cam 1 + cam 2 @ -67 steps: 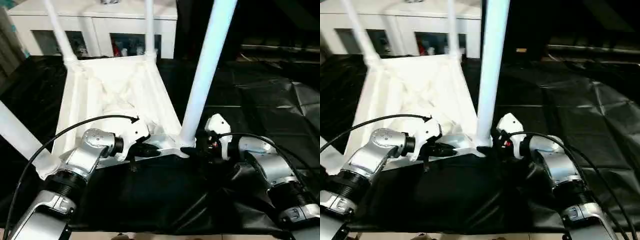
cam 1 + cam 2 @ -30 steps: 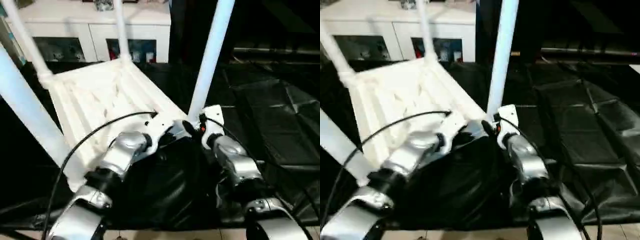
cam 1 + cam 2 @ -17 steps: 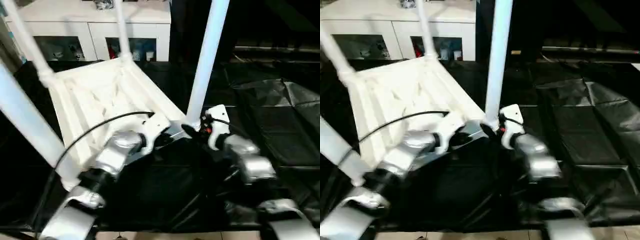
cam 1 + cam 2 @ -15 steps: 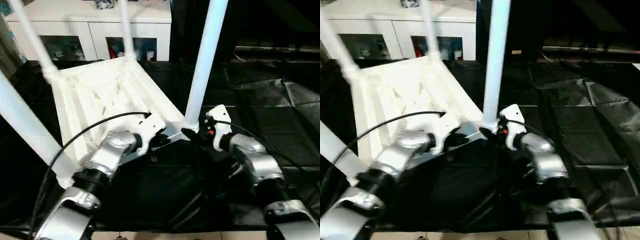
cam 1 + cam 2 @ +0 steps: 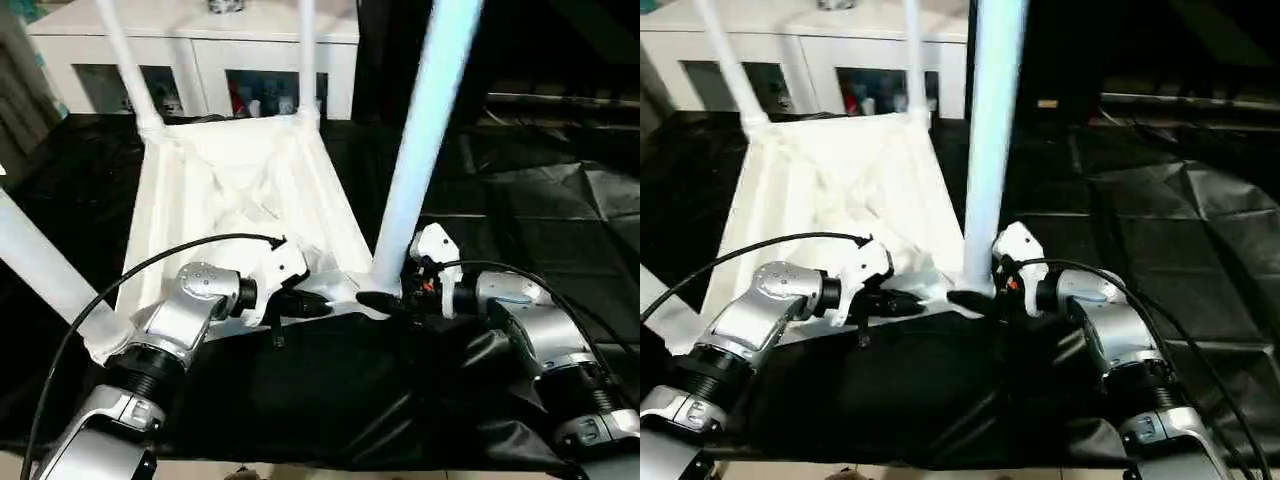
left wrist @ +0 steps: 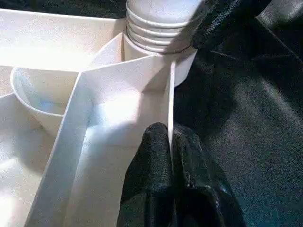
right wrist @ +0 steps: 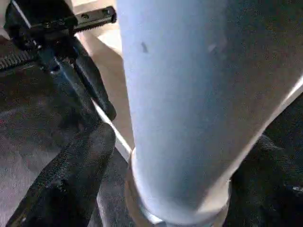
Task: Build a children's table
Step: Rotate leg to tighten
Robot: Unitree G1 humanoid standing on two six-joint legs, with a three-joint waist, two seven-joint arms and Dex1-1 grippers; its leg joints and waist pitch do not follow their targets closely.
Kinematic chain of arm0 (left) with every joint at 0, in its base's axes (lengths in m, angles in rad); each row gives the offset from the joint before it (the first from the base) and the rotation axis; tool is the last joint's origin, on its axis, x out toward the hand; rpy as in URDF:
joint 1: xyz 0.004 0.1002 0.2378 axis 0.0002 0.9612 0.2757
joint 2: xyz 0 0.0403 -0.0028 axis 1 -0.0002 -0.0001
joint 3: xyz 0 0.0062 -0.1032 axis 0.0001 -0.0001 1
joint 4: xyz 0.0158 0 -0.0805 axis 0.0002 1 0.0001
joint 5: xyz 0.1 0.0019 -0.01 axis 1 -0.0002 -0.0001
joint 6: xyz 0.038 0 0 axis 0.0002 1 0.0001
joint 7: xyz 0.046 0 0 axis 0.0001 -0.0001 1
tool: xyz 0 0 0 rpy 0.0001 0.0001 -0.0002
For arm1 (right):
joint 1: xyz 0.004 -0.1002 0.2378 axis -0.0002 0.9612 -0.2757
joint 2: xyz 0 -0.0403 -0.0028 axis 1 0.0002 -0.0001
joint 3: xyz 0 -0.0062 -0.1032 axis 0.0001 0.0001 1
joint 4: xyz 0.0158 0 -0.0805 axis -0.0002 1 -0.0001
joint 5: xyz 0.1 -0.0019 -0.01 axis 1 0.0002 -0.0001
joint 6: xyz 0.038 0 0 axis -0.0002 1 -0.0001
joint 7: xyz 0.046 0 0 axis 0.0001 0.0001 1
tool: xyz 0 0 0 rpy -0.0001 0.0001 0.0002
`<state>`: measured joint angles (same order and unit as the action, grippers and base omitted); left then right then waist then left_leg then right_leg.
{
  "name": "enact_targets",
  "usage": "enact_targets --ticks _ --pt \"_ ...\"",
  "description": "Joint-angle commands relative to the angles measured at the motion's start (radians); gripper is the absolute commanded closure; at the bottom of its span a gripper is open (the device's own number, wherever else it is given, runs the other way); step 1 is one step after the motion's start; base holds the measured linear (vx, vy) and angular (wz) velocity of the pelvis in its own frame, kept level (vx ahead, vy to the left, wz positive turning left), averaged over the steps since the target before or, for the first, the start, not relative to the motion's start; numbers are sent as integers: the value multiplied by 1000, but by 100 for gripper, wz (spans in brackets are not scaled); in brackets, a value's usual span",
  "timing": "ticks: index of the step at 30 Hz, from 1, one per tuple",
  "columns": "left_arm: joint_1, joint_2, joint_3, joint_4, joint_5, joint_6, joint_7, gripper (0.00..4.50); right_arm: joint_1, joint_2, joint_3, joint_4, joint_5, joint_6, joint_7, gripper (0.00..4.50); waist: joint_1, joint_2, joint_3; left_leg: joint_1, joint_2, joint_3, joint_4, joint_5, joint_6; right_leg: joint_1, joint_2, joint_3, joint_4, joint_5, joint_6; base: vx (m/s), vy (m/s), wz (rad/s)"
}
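Silver forearms angle inward: left fingers (image 6: 158, 156) pinch the table's rim (image 6: 171, 99), right fingers (image 7: 78, 175) straddle its leg (image 5: 415, 180).

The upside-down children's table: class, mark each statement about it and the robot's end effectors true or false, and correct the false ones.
1. The children's table lies with its ribbed underside up. True.
2. Its legs lie flat on the black sheet. False: the visible legs stand up from the corner sockets.
3. The left end effector is shut on the table's near rim. True.
4. The right end effector is at a far corner. False: it is at the base of the near right leg.
5. A white cabinet stands behind the table. True.
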<state>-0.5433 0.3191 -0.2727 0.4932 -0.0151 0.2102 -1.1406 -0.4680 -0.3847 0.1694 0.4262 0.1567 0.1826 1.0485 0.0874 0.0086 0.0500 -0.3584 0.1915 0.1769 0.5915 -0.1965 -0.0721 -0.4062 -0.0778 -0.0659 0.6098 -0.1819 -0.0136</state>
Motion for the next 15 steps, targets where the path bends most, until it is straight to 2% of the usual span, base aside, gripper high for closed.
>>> enact_targets --ticks 1,5,6,10,11,15 --pt "1 -15 19 -41 -78 -25 -25 450 19 -5 27 -19 -6 6 29 85 -3 -19 -59 1 36 -6 -67 -148 68 54 -66 47 -77 -250 -202 0 0 0" --pt "5 -12 24 -46 -71 -22 -33 450 21 -13 33 -22 -6 11 37 114 -3 -18 -60 2 37 -5 -67 -142 68 52 -65 47 -75 -238 -203 0 0 0" --pt "4 -12 24 -45 -71 -22 -33 450 22 -14 34 -23 -6 11 38 134 -3 -18 -60 2 37 -6 -67 -141 68 53 -65 47 -75 -236 -204 0 0 0" --pt "1 -13 26 -39 -66 -25 -30 450 24 -15 37 -15 -14 7 38 157 -2 -18 -61 2 36 -5 -66 -136 70 53 -65 47 -74 -222 -208 0 0 0" --pt "1 -14 27 -40 -66 -25 -30 450 26 -15 38 -14 -17 5 38 175 -2 -18 -61 1 36 -5 -66 -135 70 54 -65 47 -73 -220 -208 0 0 0" --pt "1 -13 27 -38 -64 -26 -29 450 29 -15 40 -12 -20 2 37 193 -2 -18 -62 0 36 -6 -65 -130 70 55 -65 47 -72 -212 -211 0 0 0"
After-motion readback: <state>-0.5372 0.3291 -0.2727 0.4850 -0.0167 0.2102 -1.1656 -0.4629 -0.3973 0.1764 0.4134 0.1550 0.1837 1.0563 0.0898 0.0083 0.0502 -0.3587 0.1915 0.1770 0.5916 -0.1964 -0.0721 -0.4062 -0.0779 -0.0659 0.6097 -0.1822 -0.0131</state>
